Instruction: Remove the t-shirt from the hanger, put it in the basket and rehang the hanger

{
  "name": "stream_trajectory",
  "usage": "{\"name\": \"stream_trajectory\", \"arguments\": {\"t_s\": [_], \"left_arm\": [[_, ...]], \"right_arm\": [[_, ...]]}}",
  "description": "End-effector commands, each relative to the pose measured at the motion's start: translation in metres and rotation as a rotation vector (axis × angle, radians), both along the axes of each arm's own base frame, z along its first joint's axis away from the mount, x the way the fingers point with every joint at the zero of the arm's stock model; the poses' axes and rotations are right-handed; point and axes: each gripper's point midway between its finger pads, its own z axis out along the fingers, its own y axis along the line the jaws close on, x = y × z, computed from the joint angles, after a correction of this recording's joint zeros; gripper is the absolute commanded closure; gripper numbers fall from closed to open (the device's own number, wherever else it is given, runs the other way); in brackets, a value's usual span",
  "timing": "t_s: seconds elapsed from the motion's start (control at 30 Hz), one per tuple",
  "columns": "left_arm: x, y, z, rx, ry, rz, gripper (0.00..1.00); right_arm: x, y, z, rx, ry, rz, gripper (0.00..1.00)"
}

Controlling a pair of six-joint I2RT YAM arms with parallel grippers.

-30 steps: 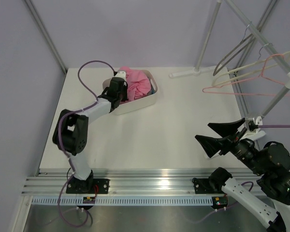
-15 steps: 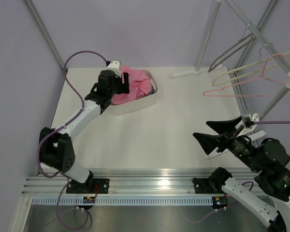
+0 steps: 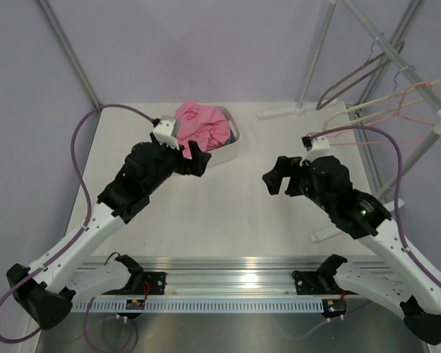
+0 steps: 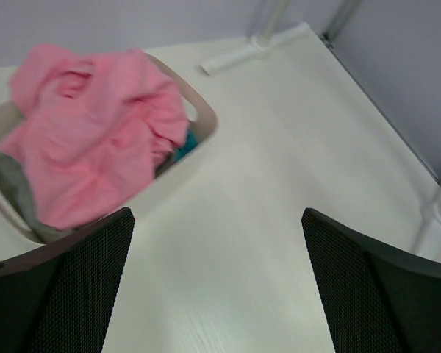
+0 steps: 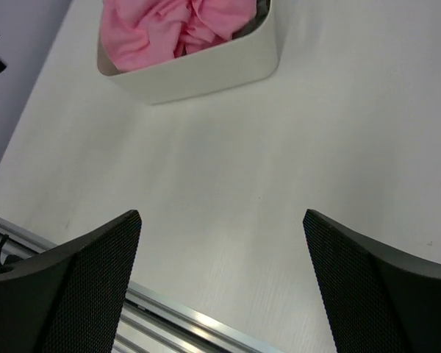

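Observation:
The pink t-shirt (image 3: 201, 126) lies crumpled in a white tub (image 3: 231, 151) at the back of the table, apart from the hanger. The dark grey hanger (image 3: 350, 79) hangs bare on the slanted rack bar at the back right. My left gripper (image 3: 195, 163) hovers just in front of the tub, open and empty. The left wrist view shows the t-shirt (image 4: 95, 147) heaped over the tub's rim (image 4: 206, 121), beyond the left gripper (image 4: 217, 215). My right gripper (image 3: 274, 175) is open over the table's middle. Its wrist view shows the right gripper (image 5: 221, 215) empty, with the t-shirt (image 5: 176, 29) and tub (image 5: 206, 73) ahead.
A cream hanger (image 3: 386, 104) and a thin pink wire hanger (image 3: 419, 92) hang on the same rack beside the grey one. The rack's white foot (image 3: 283, 112) lies at the back of the table. Grey cloth (image 4: 15, 184) lies under the t-shirt in the tub. A metal rail (image 3: 220, 268) runs along the near edge.
My left gripper opened, let go of the t-shirt in the tub and drew back toward the near side. The right arm swung from the near right corner to the middle.

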Motion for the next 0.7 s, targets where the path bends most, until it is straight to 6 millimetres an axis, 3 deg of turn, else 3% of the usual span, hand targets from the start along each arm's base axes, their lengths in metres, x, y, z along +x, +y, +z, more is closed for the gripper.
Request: {"name": "stream_trajectory", "arguments": {"t_s": [0.0, 0.03, 0.23, 0.33, 0.47, 0.67], "left_arm": [[-0.035, -0.018, -0.02, -0.018, 0.043, -0.066, 0.01], [-0.053, -0.017, -0.024, -0.033, 0.029, -0.093, 0.01], [-0.098, -0.003, -0.036, -0.123, -0.022, -0.181, 0.01], [-0.115, -0.013, -0.041, -0.15, -0.013, -0.271, 0.01], [-0.112, -0.005, -0.052, -0.126, 0.0, -0.216, 0.01], [-0.115, -0.003, -0.05, -0.141, -0.004, -0.221, 0.01]], "right_arm": [[0.005, 0.012, -0.007, 0.069, 0.042, -0.023, 0.01], [0.005, 0.01, -0.009, 0.072, 0.041, -0.039, 0.0], [-0.016, 0.012, -0.017, 0.11, 0.039, 0.036, 0.0], [-0.023, 0.006, -0.021, 0.1, 0.001, 0.058, 0.01], [-0.04, 0.005, -0.014, 0.144, -0.075, 0.136, 0.01], [-0.037, -0.007, -0.013, 0.145, -0.115, 0.079, 0.01]]}}
